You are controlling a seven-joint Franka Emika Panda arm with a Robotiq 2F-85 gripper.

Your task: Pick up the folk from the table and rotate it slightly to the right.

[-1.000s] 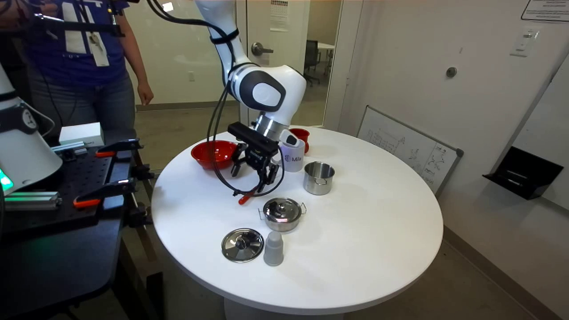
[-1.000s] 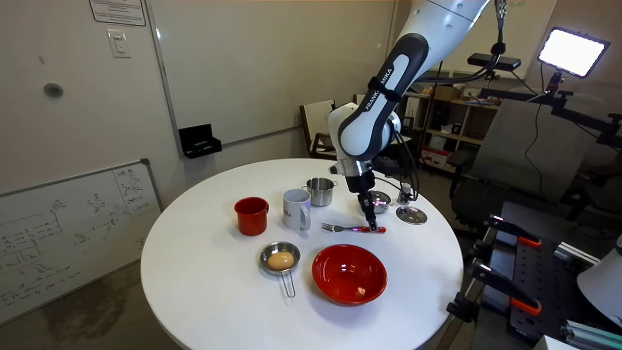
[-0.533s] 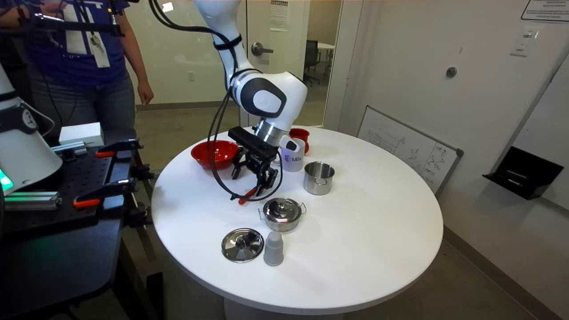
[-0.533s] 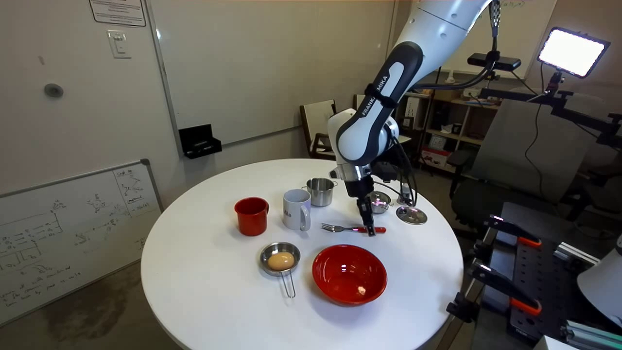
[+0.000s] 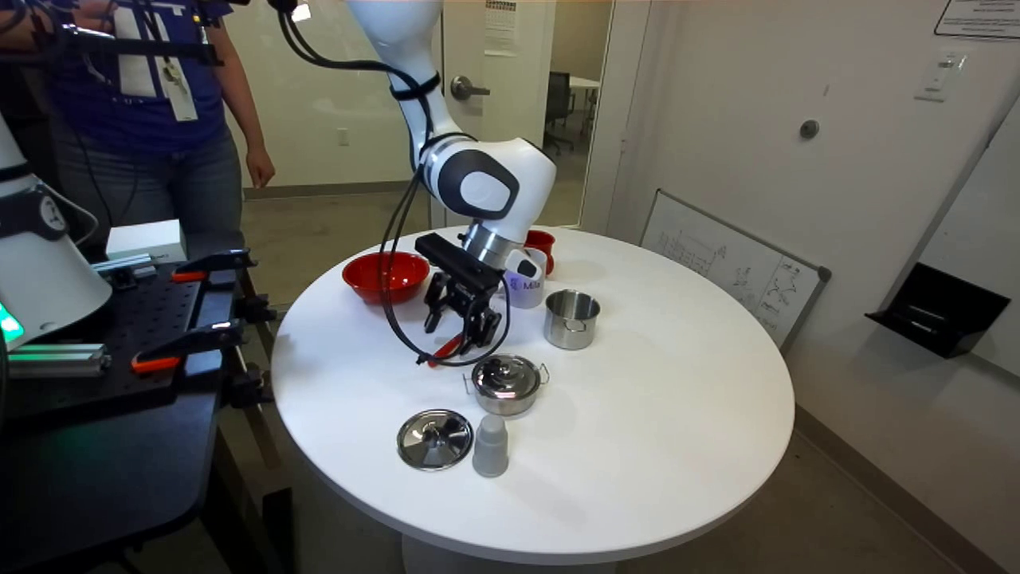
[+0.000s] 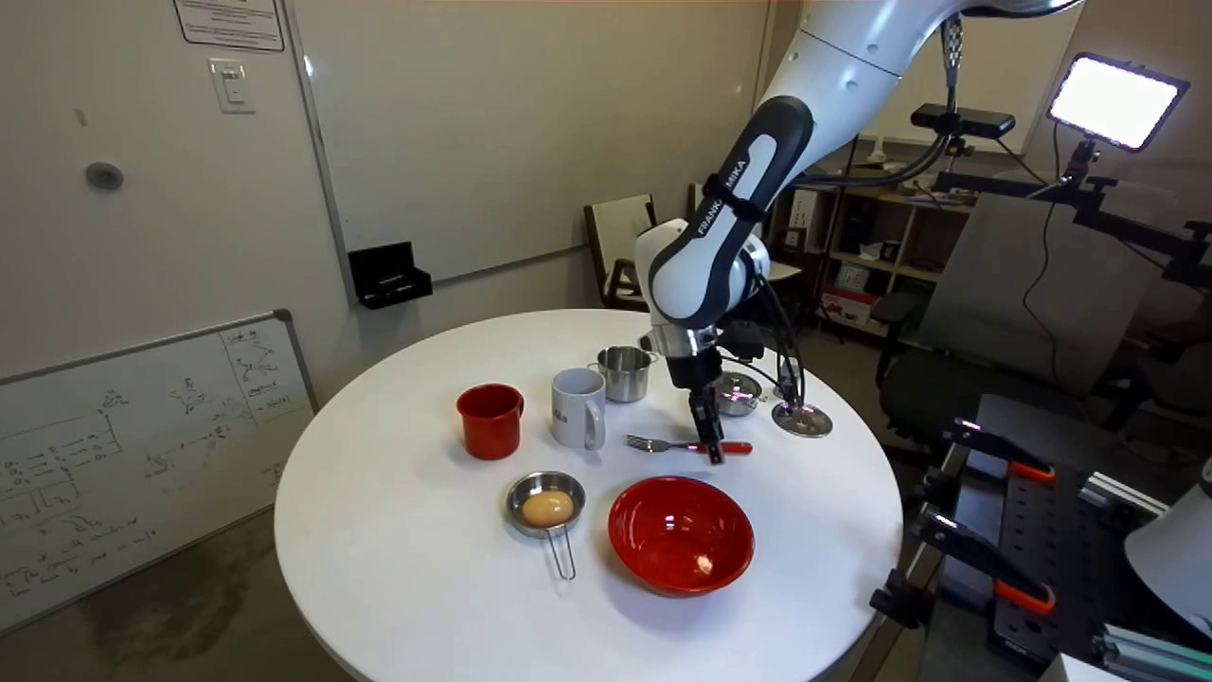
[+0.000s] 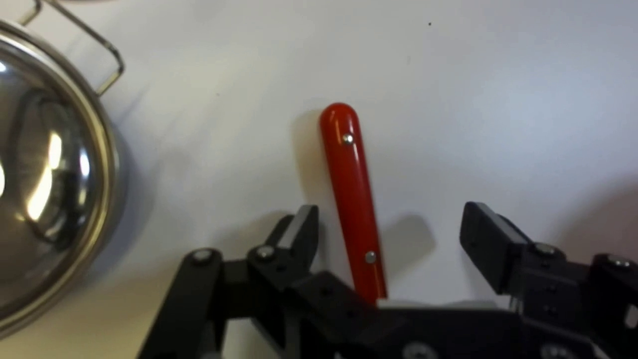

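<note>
Gripper (image 7: 390,219) spread wide, straddling the red-handled fork (image 7: 351,199); contact hard to judge. Fork lies on the table (image 5: 653,430), between bowl (image 6: 680,530) and lidded pot (image 5: 508,402). Counts: one each of fork, bowl, lidded pot, tall pot (image 5: 571,328), loose lid (image 5: 434,440), bottle (image 5: 490,450), pan (image 6: 549,480), egg (image 6: 547,509); two mugs (image 6: 490,426), red and white.

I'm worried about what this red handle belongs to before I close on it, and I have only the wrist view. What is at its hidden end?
Observer: In an exterior view it ends in silvery tines, so this is a fork.

Operator: Does anything stand past those tines?

Observer: Yes, the white mug stands beyond their tips, with a gap between.

Operator: And across the fork from the lidded pot at my left edge?

Observer: The red bowl, seen there in both exterior views.
</note>
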